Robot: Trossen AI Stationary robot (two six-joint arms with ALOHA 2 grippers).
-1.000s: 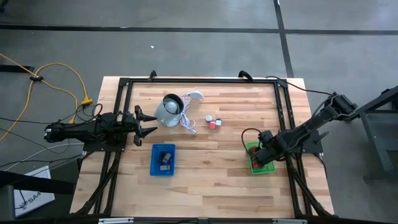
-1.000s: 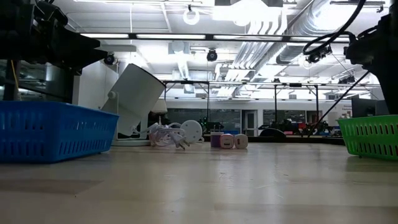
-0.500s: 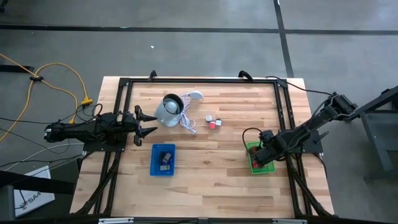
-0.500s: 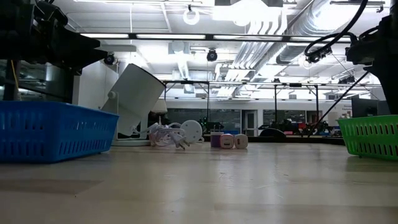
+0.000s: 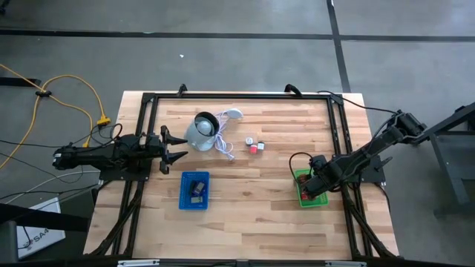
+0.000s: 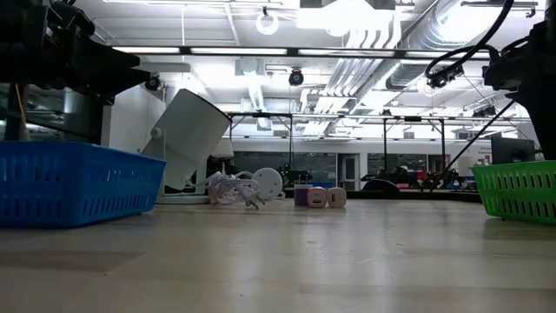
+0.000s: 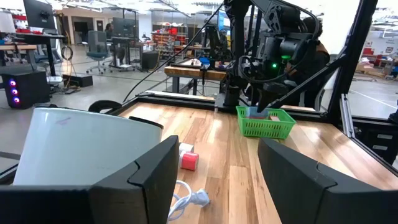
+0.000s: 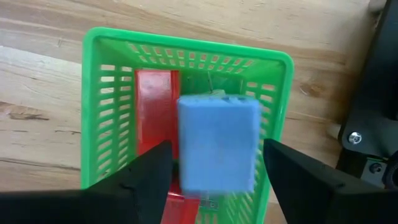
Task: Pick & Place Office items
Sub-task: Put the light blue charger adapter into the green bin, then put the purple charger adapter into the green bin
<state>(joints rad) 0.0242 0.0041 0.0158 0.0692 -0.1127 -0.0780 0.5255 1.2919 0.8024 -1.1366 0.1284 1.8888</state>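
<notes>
Wood-slat table (image 5: 260,193) inside a black frame, open lab hall behind it. Landmark: green basket (image 5: 310,190), near the table's right edge.

Right gripper (image 8: 214,186) hangs directly over the green basket. Its wrist view shows the fingers spread, a pale-blue block (image 8: 217,151) between them with gaps on both sides, so it reads as just released, not clamped. A red block (image 8: 154,121) already lies on the basket floor just beside the blue one. Whether the blue block is resting or mid-drop I cannot tell. Placement makes sense: arm parked above the bin so the piece falls inside the walls.

Left gripper (image 5: 177,147) waits well to the left of the green basket, at the table's left edge, fingers about half open and empty, pointed at the grey-white round object (image 5: 201,132) with its white cord (image 5: 225,145). Likely staged for the next pick.

Left to sort: a small cluster of little blocks (image 5: 254,144), red and white ones visible, mid-table between the round object and the green basket. Blue basket (image 5: 194,190) sits well left of the green one and holds a dark clip-like piece (image 5: 197,186).

Versus one second ago: arms and table items sit in the same spots in the high view; nothing on the table has moved. The only change is at the right gripper, whose fingers have widened over the basket, consistent with a drop in progress. Left gripper unchanged.
</notes>
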